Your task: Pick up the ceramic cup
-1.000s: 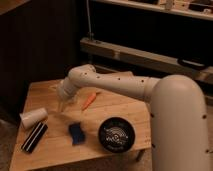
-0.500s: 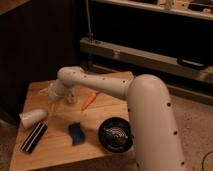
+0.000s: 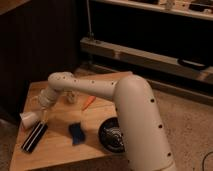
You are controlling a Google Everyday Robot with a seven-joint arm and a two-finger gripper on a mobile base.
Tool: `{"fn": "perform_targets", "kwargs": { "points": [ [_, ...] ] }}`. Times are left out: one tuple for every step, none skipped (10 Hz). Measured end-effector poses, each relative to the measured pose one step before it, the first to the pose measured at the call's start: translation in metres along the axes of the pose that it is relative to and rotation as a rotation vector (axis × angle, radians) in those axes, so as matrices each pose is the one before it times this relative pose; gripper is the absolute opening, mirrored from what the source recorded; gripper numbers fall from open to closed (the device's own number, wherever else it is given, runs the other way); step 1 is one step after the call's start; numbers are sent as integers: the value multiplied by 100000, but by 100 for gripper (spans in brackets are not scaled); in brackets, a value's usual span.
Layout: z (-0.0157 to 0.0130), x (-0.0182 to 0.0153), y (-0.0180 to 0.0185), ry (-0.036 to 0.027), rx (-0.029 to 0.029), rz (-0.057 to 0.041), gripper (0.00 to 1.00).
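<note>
The ceramic cup (image 3: 28, 120) is small, plain and white, and lies on its side near the left edge of the wooden table (image 3: 60, 155). My gripper (image 3: 43, 111) hangs at the end of the white arm (image 3: 95, 87), just right of the cup and slightly above it, very close to it. The arm reaches in from the lower right across the table and hides part of the table top.
A black striped flat object (image 3: 34, 138) lies just below the cup. A blue sponge (image 3: 77, 133), a black bowl (image 3: 111, 135), an orange stick-like item (image 3: 88, 102) and a small white bottle (image 3: 72, 97) are on the table. Dark shelving stands behind.
The arm has swung left and down across the table. The gripper went from above the table's middle to right beside the cup. The cup has not moved.
</note>
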Motion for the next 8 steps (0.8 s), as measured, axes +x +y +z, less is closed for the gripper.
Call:
{"fn": "perform_targets", "kwargs": {
  "points": [
    [766, -3, 44, -635, -484, 489, 80],
    [581, -242, 15, -23, -319, 235, 80],
    [457, -180, -27, 493, -27, 529, 80],
    [437, -150, -23, 962, -68, 667, 80],
    [464, -179, 34, 430, -368, 374, 80],
    [380, -76, 39, 276, -340, 442, 80],
    [531, -54, 27, 90, -540, 697, 80],
    [407, -80, 39, -627, -795, 595, 80]
  ]
}}
